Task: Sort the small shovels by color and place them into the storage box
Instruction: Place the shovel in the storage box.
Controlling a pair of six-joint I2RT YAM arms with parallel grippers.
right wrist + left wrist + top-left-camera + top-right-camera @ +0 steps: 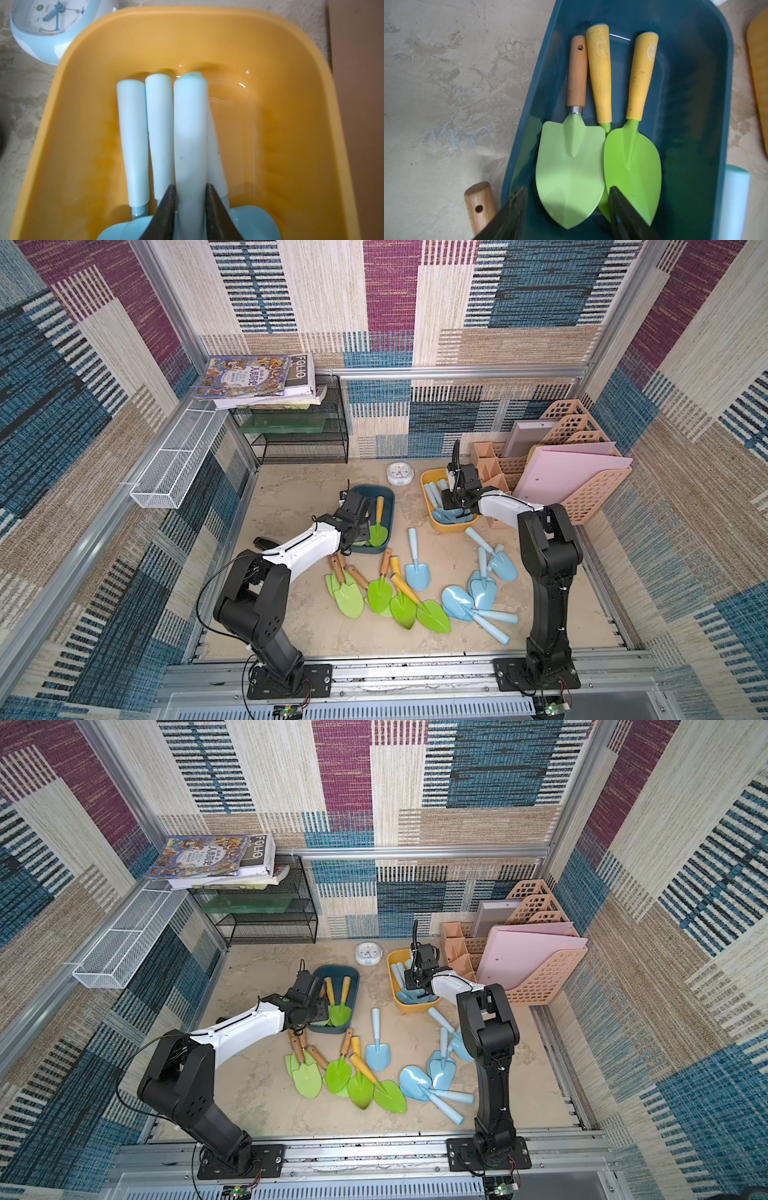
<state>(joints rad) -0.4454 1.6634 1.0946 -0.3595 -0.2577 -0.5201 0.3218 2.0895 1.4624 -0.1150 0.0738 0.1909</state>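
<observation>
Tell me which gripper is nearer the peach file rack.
Right. The right gripper sits over the yellow bin beside the peach file rack; the left gripper is over the teal bin, farther off.

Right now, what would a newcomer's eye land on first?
A fan of lime-green pointed shovels beside pale blue plastic shovels lies scattered front and centre. Behind them, a dark teal plastic box holds green ones and a yellow plastic box holds blue ones.

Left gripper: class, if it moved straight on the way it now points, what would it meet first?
Most likely the pale green blade of the wooden-handled shovel, lying in the dark blue box between the open jaws of the left gripper; depth is hard to judge.
</observation>
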